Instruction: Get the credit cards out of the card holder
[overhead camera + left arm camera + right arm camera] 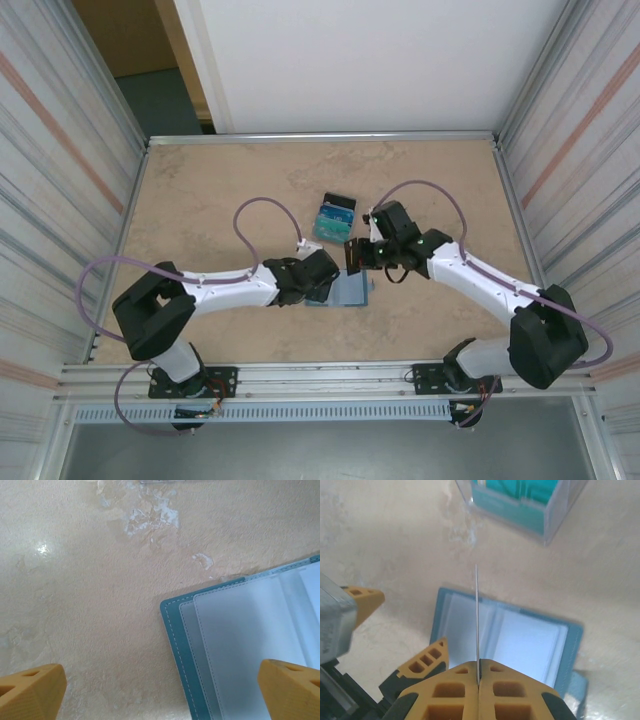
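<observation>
The right hand [478, 676] pinches a credit card [477, 615]: carry it away, the wide-open left hand [160, 692] hovering above the card holder [235, 640].

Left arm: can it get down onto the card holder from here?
Probably yes. The left gripper is open above a corner of the card holder, one finger over its lining, nothing between. The right gripper holds a credit card above it, close by.
</observation>
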Robot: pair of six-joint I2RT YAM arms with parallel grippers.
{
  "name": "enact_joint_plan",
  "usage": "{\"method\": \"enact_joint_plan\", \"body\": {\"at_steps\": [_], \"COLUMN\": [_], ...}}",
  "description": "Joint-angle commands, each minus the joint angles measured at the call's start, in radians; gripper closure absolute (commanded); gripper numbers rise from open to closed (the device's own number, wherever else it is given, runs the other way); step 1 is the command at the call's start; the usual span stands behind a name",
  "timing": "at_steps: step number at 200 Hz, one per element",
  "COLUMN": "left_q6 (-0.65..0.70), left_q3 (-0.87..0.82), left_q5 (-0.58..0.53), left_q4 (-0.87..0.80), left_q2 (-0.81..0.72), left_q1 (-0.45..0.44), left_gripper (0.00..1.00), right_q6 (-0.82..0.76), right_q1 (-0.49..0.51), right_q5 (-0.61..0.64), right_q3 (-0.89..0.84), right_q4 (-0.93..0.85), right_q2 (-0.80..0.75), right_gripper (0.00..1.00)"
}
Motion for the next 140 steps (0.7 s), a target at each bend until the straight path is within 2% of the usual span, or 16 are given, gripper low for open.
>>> {"method": "enact_joint_plan", "body": {"at_steps": [1,60,140], "left_q6": [-0.008,-0.027,-0.083], "left_q3": [-0.017,-0.033,-0.072], "left_q5": [0.006,0.054,0.077], "left_q4": [0.022,0.086,0.048], "left_q2": [-0.036,-0.019,0.004], "left_q1": [0.022,0.050,0.070], "left_gripper": [0.01,0.01,0.01], "right_q6": [-0.167,-0.492,-0.727], "right_q1": [-0.049,-0.134,-0.143], "right_q5": [0.030,0.033,0.121], "right_q3": [0.093,0.321,0.514], "right_q4": [-0.079,-0.076,0.024], "right_q2": [0.031,0.194,0.421], "right_gripper": [0.99,1.00,1.00]}}
